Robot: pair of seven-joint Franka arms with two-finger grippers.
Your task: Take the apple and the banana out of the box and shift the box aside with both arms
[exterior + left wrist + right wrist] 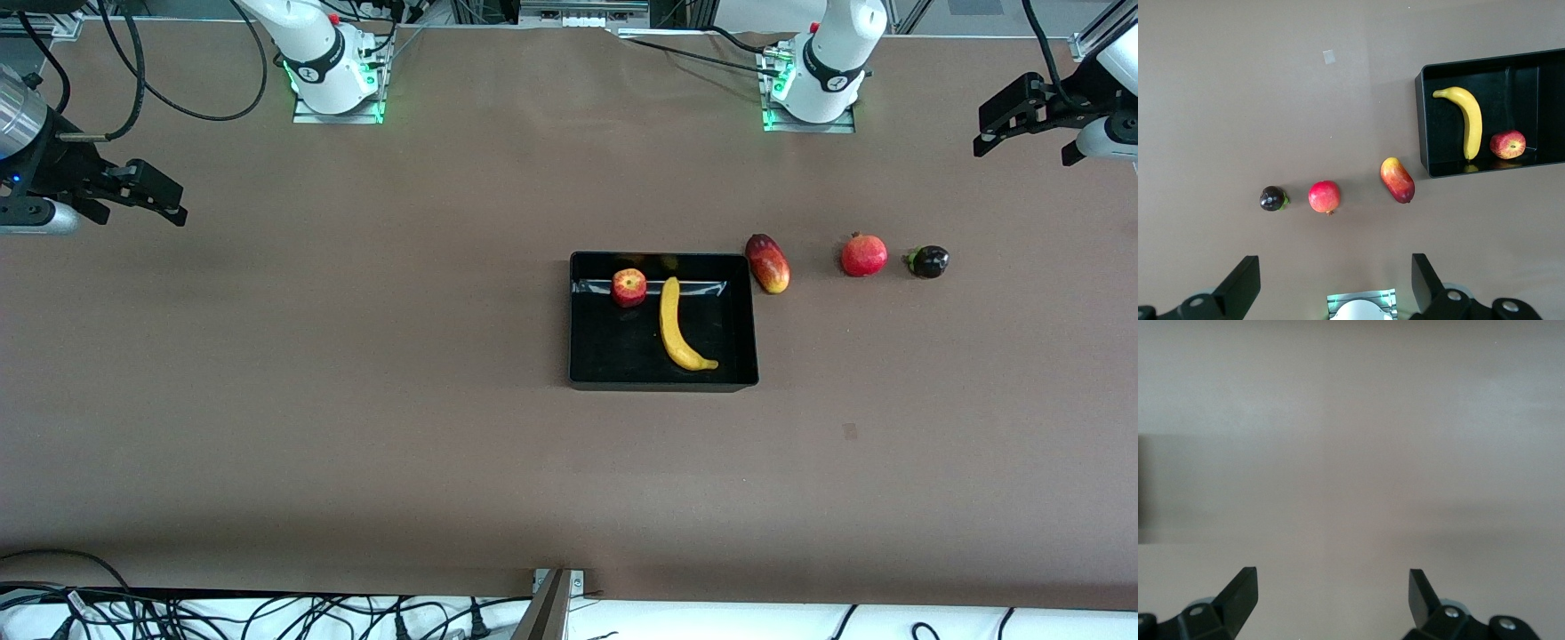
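Note:
The black box (578, 320) (1423, 120) sits mid-table. In it lie the red apple (629, 287) (1507, 144) and the long yellow banana (676, 327) (1467, 117), side by side. My left gripper (1009, 120) (1335, 287) hangs open and empty over the left arm's end of the table, well away from the box. My right gripper (151, 197) (1333, 597) is open and empty too, raised over bare table at the right arm's end. Both arms wait at the table's ends.
Outside the box, toward the left arm's end, lie a mango (767, 262) (1397, 180) right beside the box wall, a pomegranate (863, 255) (1324, 197) and a small dark purple fruit (927, 261) (1273, 199). Brown table stretches around them.

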